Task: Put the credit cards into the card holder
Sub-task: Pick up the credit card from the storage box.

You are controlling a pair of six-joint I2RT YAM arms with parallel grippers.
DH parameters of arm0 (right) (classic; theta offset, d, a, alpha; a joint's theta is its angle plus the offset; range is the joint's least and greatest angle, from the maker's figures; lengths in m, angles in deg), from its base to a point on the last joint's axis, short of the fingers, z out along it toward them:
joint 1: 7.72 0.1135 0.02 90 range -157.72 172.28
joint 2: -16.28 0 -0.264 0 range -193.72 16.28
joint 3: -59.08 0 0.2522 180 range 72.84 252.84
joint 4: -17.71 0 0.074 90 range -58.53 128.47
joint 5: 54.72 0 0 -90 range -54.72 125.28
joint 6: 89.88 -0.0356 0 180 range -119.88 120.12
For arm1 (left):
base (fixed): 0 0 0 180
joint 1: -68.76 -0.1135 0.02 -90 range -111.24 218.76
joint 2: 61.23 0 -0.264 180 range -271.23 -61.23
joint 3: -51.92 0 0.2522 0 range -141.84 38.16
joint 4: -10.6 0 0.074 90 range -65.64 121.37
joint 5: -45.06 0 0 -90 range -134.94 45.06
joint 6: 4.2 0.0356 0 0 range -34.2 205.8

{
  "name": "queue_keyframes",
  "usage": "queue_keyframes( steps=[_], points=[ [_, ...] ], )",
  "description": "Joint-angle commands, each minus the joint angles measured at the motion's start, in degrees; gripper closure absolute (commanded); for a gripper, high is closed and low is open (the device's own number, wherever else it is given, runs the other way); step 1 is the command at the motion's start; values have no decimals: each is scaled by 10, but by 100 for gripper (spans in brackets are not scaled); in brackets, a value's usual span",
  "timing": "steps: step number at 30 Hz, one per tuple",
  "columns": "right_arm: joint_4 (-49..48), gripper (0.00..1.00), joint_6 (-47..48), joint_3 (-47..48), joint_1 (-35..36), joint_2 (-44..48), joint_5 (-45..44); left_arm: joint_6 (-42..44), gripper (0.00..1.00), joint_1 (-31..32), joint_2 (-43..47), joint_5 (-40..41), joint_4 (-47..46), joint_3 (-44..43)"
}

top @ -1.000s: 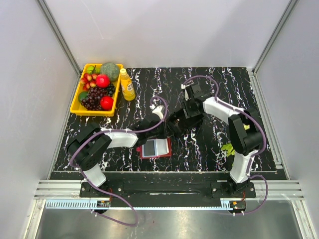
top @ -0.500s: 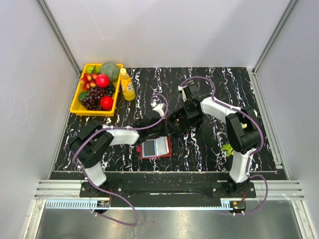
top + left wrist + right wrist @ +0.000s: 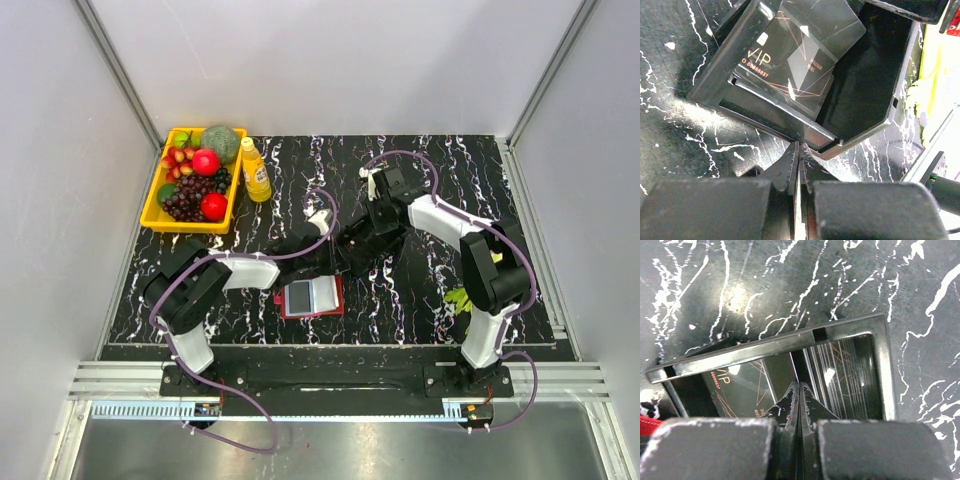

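Note:
The dark red card holder lies open near the front edge, with a pale credit card on its left panel. Behind it sits a black tray holding more credit cards, dark with "VIP" print. My left gripper is shut with its tips at the tray's near corner, outside the wall. My right gripper reaches down inside the tray. It is shut, and the pale edge of the leaning VIP card runs straight into its tips.
A yellow basket of fruit stands at the back left, with a yellow bottle beside it. A small green item lies by the right arm's base. Grey walls close off the table on three sides.
The right gripper's jaws have closed inside the tray, and its wrist has shifted slightly. The left gripper stays shut at the tray's corner.

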Motion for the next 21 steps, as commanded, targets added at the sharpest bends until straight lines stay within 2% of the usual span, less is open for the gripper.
queue_keyframes(
  steps=[1,6,15,17,21],
  points=[
    [22,95,-11,12,12,18,92,0,97,-3,-8,-8,-36,-25],
    [22,95,-24,11,11,16,124,-1,97,-6,-3,-8,-37,-21],
    [33,87,-8,10,11,26,178,-4,97,-12,-3,-12,-39,-23],
    [50,83,-8,18,12,22,165,-4,97,-14,-3,-11,-39,-22],
    [74,82,20,31,12,2,157,-5,97,-16,-5,-13,-38,-23]
  ],
)
